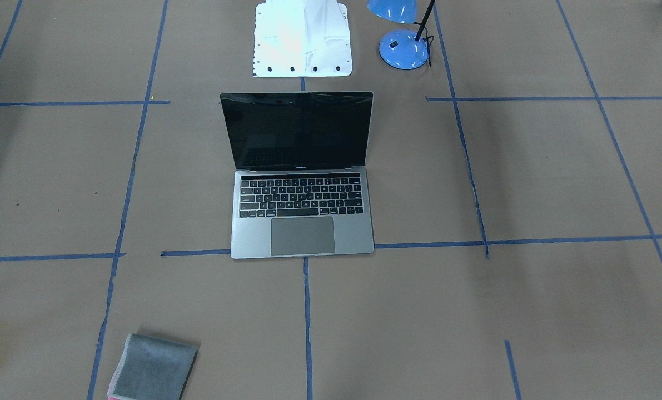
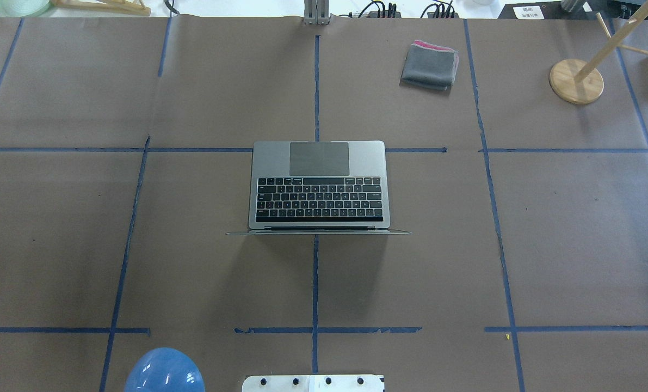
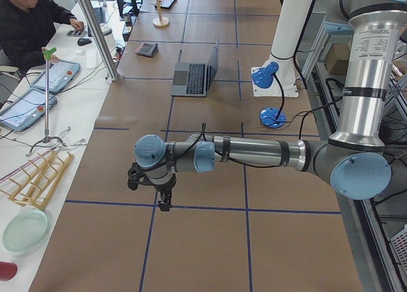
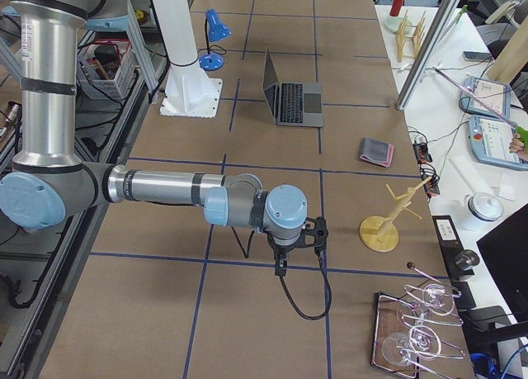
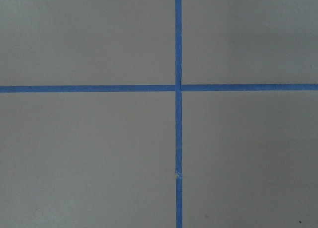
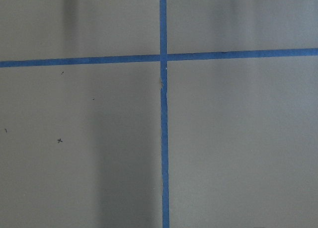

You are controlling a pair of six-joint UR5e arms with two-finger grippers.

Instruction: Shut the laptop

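left gripper (image 3: 165,204) hangs over a tape cross (image 5: 178,87) on the brown surface (image 2: 574,245), well apart from the task item; nothing visibly held; how far apart the fingers are, cannot tell from the side view; blue lamp (image 2: 163,373) near-left in the overhead view; laptop (image 2: 318,188) mid-surface, open, lid about upright, dark screen facing away from the robot; folded grey cloth (image 2: 430,66) beyond it to the right, well apart; wooden stand (image 2: 575,81) further right; right gripper (image 4: 280,267) over a second tape cross (image 6: 163,57), nothing visibly held, opening unreadable too
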